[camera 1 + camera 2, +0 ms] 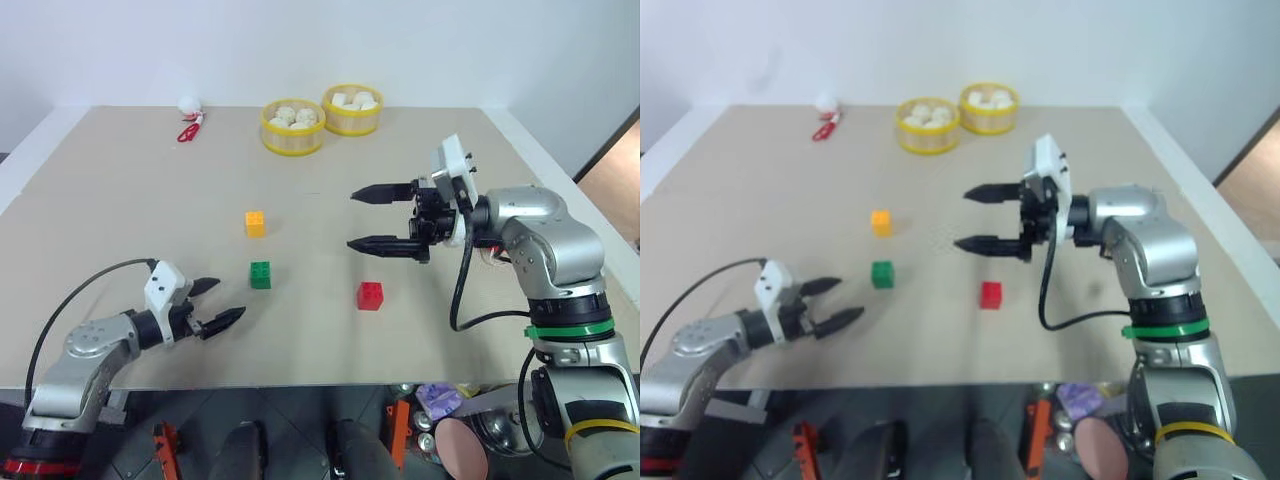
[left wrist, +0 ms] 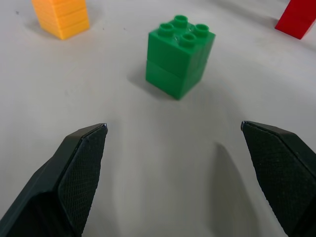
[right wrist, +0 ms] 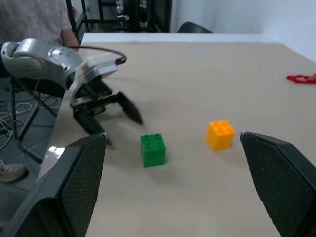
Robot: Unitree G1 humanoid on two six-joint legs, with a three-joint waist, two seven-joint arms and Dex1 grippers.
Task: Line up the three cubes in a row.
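While the three studded plastic cubes lay scattered near the middle of the tan counter [image 1: 120,180], nothing had yet been gripped — the job looked to be at its opening step. In the left eye view the yellow-orange studded plastic cube [image 1: 255,223] sat just left of centre, the green studded plastic cube [image 1: 260,274] a little below it, and the red studded plastic cube [image 1: 370,295] lower and to the right, apart from both. The left pincer [image 1: 222,303] hung low at the lower left, its black fingers spread wide and aimed at the green cube, which the left wrist view showed standing just ahead of the gap, untouched. The right pincer [image 1: 380,218] hovered right of centre, above the red cube in the frame, likewise spread and empty. The next move probably called for the left pincer to ease forward around the green cube and pinch its sides squarely — or for the red one to be brought into line.
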